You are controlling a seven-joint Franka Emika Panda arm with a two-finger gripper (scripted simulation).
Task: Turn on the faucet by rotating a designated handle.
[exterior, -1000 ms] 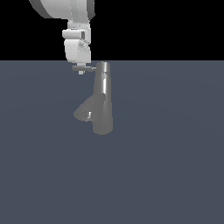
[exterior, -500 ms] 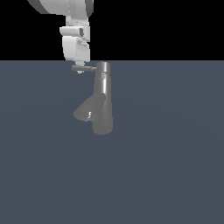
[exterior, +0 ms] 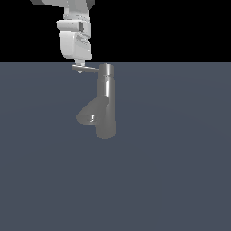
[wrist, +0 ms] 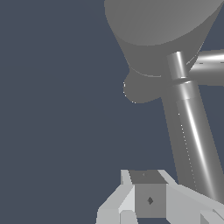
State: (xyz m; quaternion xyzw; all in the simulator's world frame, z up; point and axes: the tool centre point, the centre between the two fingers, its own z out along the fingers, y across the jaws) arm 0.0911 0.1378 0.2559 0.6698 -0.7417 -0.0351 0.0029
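The grey faucet stands upright in the exterior view, its thick angled spout branching low toward that view's left. The thin handle sticks out sideways from the top cap toward the exterior view's left. My gripper hangs just above the handle's free end, fingertips touching or nearly touching it. In the wrist view the handle runs from the faucet's cap alongside my gripper. The fingers look shut, and the rod is beside them, not between them.
A flat dark blue-grey floor surrounds the faucet on all sides. Nothing else stands on it in either view.
My hand has risen slightly and drifted a little toward the exterior view's left. The handle shows a slight change in angle.
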